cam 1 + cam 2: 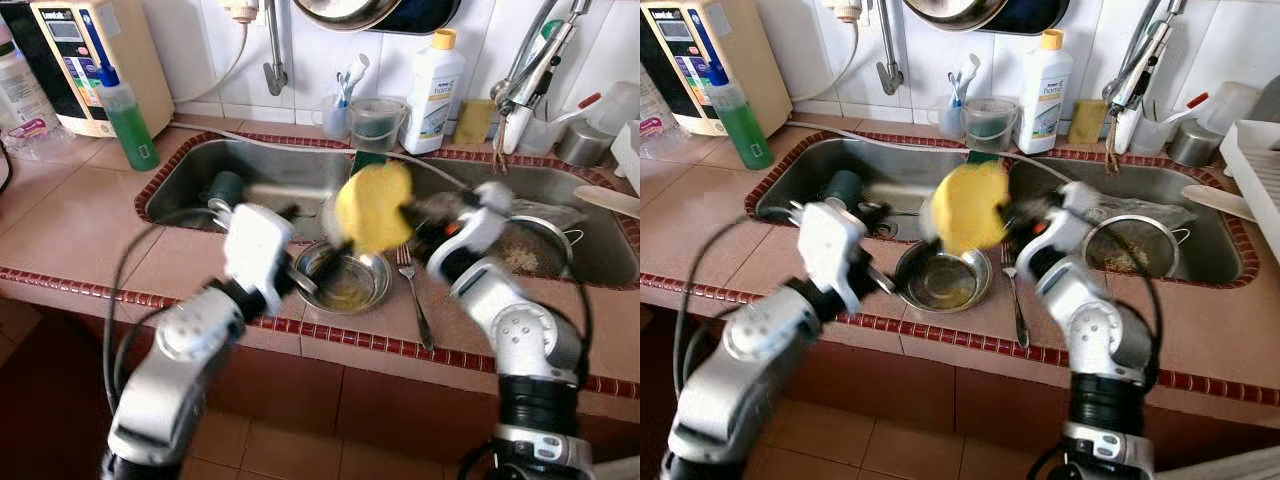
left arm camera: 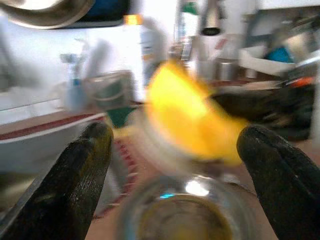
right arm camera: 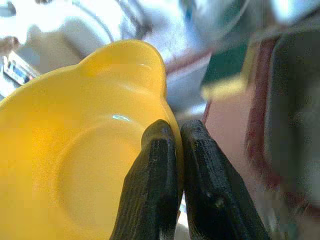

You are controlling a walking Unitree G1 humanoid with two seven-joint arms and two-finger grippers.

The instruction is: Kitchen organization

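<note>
Yellow bowl [image 3: 75,150] pinched in right claw [image 3: 177,150]; left claw [image 2: 175,165] apart over one steel bowl [image 1: 343,277].

Right gripper [image 3: 177,150] reaches forward, jaws pinched together (blurred), left gripper [image 2: 175,150] beside it, jaws spread

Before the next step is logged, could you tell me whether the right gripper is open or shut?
Shut: the right gripper pinches the yellow bowl's rim between both fingers.

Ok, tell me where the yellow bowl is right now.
In the left eye view the yellow bowl is held up by the right claw clamped on its rim, above the steel bowl on the counter's front edge, left of the fork.
</note>
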